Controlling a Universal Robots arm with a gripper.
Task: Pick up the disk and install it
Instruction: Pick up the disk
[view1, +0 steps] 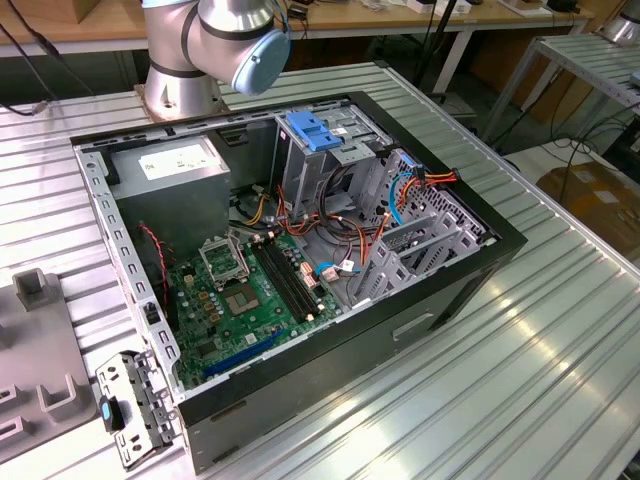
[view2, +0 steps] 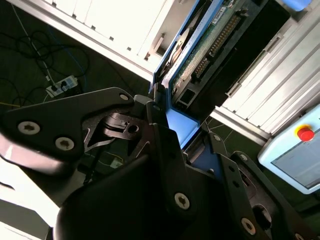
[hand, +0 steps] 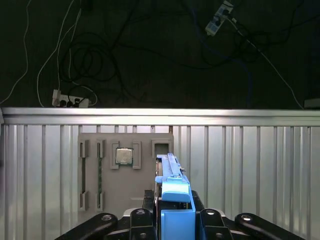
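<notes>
You are looking at a claw (hand: 174, 220) that is clamping the disk (hand: 172, 186) between its black fingers (hand: 142, 220), closed down to the width of the drive's body. In the first wrist view the blue side rail is standing straight out from between the fingers. In the second wrist view the claw (view2: 187, 135) is gripping the same disk (view2: 207, 47) near one end, and its green circuit-board face and blue rail are running away from the camera.

Beyond the disk, the first wrist view is looking onto a grey fixture tray (hand: 125, 192) that is lying on the slatted table (hand: 250, 170). A processor chip (hand: 124, 156) is sitting in one pocket of the tray, and the pocket (hand: 161, 148) just beside the disk's far end is standing vacant. The disk appears to be hanging clear of the tray, not resting in it.

So the pick-up half is looking done to you. The install half is not: in the exterior view the computer case (view1: 470, 290) is lying open on the table, right beside the tray (view1: 35, 345), and the grey drive cage (view1: 415, 245) toward the exterior view's right is showing bare rails with loose cables around it. No disk is sitting there yet.
</notes>
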